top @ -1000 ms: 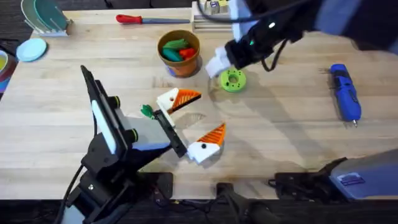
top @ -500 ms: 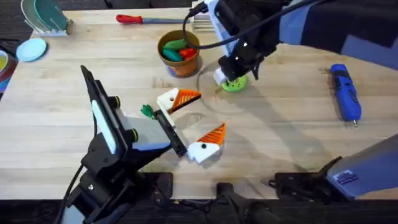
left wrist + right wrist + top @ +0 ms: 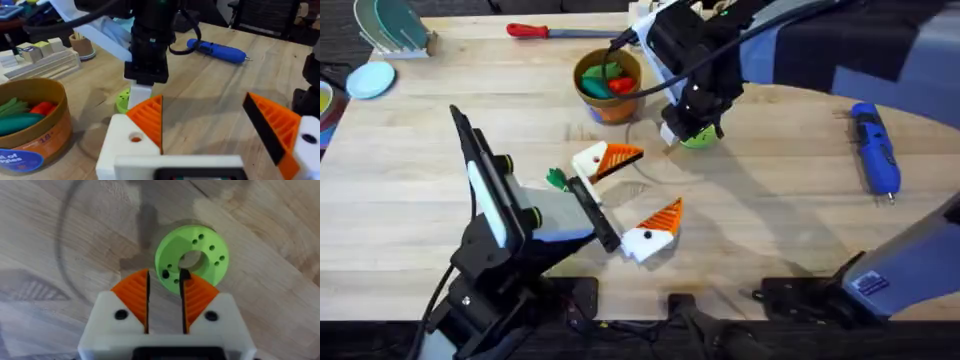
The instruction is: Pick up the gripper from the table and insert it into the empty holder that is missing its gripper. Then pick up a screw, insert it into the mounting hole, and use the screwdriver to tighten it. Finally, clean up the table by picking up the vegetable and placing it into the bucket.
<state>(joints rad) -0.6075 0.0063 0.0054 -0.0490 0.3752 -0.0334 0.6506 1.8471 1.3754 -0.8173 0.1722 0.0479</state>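
Observation:
My left gripper [image 3: 638, 192] is held open above the table [image 3: 780, 215], with white finger blocks and orange ribbed pads. On the far finger, the holder [image 3: 125, 145], an orange pad, the gripper [image 3: 150, 117], sits in place. Its mounting hole [image 3: 135, 138] shows orange inside. My right gripper [image 3: 165, 274] hangs over the green disc [image 3: 192, 260], slightly open, its pads straddling the disc's near rim. The blue screwdriver [image 3: 875, 148] lies at the right. A small dark green vegetable [image 3: 557, 179] lies beside the left finger. The orange-brown bucket [image 3: 608, 95] stands at the back.
The bucket holds green and red toy pieces [image 3: 605, 78]. A red-handled tool [image 3: 545, 31] lies along the far edge. A wooden block rack [image 3: 42, 57] stands beyond the bucket. A light blue dish [image 3: 370, 78] sits at far left.
My right arm has swung left and come down until its fingers stand over the green disc's rim. The left arm has not moved.

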